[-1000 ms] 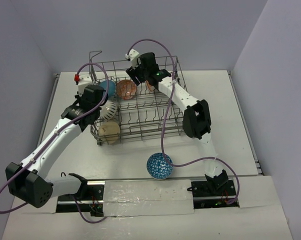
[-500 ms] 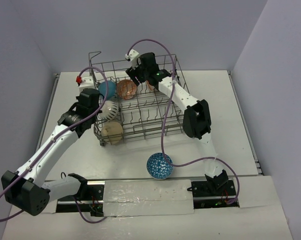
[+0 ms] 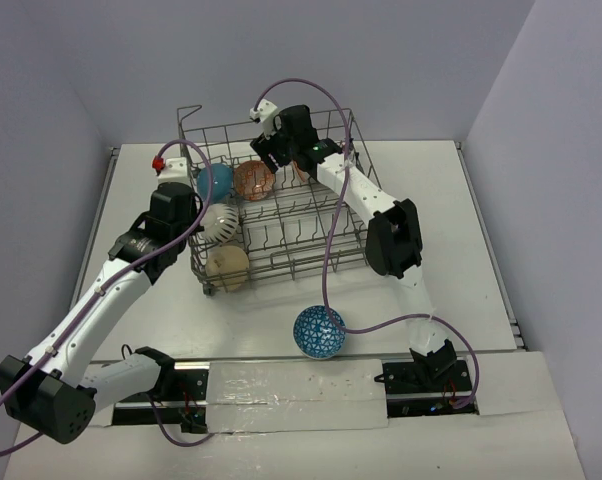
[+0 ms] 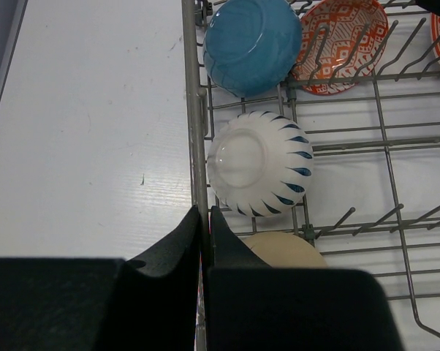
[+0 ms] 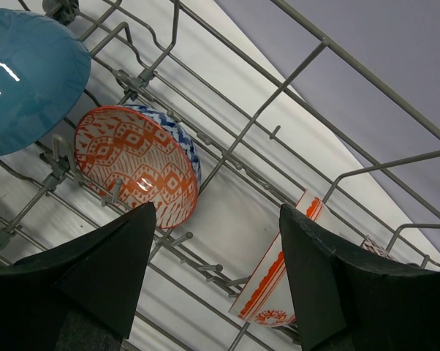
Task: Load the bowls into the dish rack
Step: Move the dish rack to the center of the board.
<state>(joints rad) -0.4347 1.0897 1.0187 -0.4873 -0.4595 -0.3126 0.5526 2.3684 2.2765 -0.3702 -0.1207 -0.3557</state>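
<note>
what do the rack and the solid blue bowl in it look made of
Dish rack: metal wire, grey with a dull sheen; thin rigid rods joined at the crossings. Blue bowl: probably glazed ceramic, glossy; sharp light glints on its smooth surface, though hard plastic can't be ruled out.

1. Left arm [image 3: 101,300] — bent sharply at an elbow low on the near left, its forearm slanting up and away to the wrist.
2. Left jaws point nearer level than down, closed to a thin slit and pinching a rim wire of the dish rack [image 4: 191,110].
3. Right arm [image 3: 353,190] rises from its base to a raised elbow, then reaches far and leftward.
4. Right jaws stand wide apart — both dark fingers [image 5: 96,278] frame the wrist view's lower edge.
</note>
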